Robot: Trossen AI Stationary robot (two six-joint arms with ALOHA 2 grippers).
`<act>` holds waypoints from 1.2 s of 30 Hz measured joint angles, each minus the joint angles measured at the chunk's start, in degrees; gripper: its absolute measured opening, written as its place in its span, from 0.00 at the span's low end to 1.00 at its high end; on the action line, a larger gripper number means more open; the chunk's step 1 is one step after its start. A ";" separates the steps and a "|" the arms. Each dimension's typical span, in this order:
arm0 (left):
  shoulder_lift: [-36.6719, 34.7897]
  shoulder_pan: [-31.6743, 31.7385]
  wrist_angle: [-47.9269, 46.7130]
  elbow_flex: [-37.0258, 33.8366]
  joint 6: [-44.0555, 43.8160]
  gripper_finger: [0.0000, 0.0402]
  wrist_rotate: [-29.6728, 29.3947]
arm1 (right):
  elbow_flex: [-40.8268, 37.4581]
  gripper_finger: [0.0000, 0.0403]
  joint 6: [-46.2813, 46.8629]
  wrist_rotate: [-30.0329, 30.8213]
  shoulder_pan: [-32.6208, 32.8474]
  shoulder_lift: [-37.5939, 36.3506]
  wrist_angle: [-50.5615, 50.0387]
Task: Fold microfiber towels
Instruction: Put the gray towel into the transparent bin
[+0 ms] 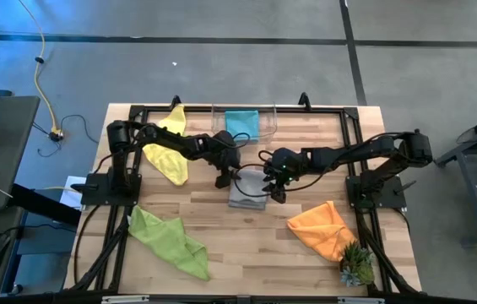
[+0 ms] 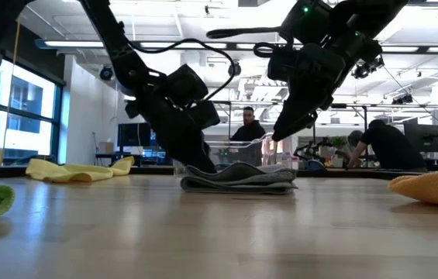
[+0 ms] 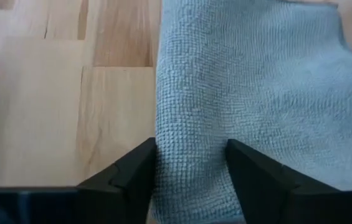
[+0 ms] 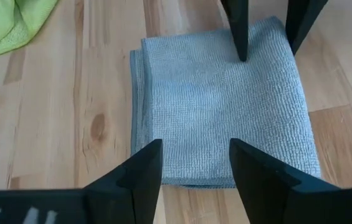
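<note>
High view: grey towel mid-worktop, folded to a neat rectangle; left gripper and right gripper flank it.

Low view: flat, layered stack.

Wrist views: both grippers' jaws spread, holding nothing.

Advice: lift straight up so the fingers don't drag the folds.

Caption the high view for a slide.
Both open pincers, left and right, flank a folded grey towel at the table's centre; three other towels await.
</note>
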 joint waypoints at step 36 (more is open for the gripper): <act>-11.92 -3.75 -4.31 -0.22 15.15 0.01 -18.00 | 0.00 0.39 -10.85 -11.82 -12.97 8.39 8.91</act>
